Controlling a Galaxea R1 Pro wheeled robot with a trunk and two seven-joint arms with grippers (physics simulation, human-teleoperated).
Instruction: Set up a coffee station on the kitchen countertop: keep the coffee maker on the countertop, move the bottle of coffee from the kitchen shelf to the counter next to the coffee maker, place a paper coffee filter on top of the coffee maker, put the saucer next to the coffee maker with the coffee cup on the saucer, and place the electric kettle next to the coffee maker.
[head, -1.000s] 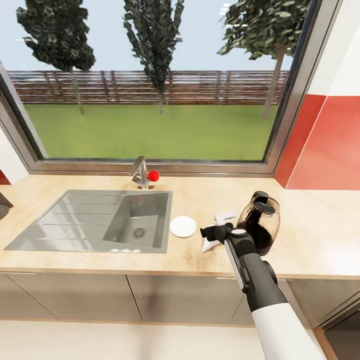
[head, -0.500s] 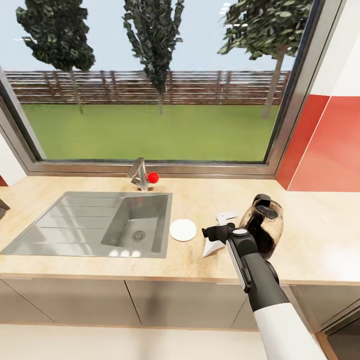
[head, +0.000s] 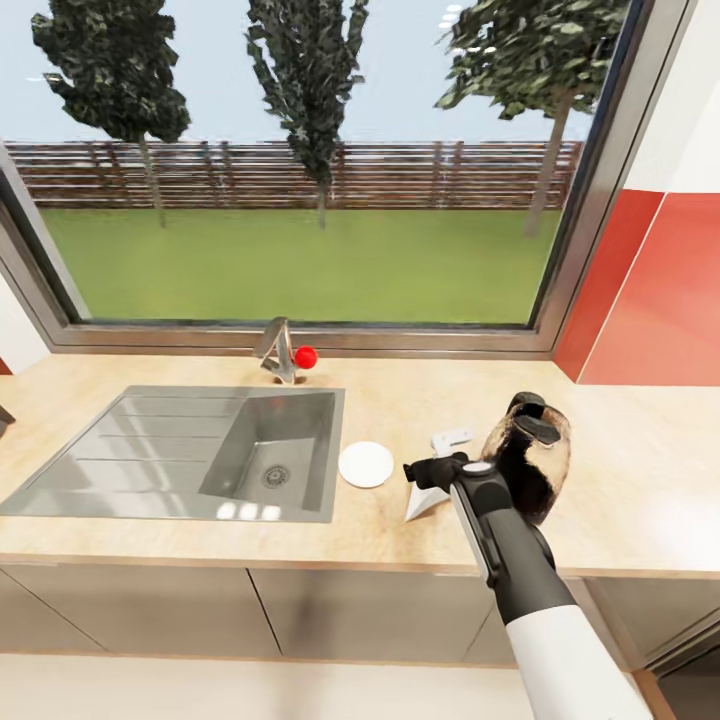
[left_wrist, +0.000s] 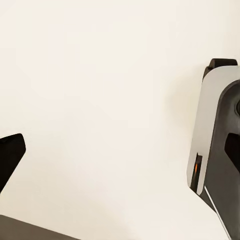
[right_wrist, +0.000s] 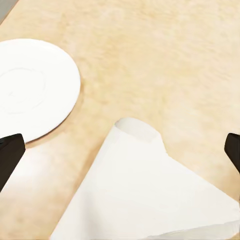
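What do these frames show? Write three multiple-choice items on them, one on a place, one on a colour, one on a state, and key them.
1. Where is the saucer?
A. In the sink basin
B. On the countertop between the sink and the paper coffee filter
C. On the window sill

2. What colour is the knob by the faucet?
A. Red
B. Blue
C. Green

3. How is the right claw?
A. Shut on the saucer
B. Shut on the filter
C. Open over the filter

Key: 1 B, it lies on the wood right of the sink; 2 A, the head view shows red; 3 C, the right wrist view shows fingertips wide apart.
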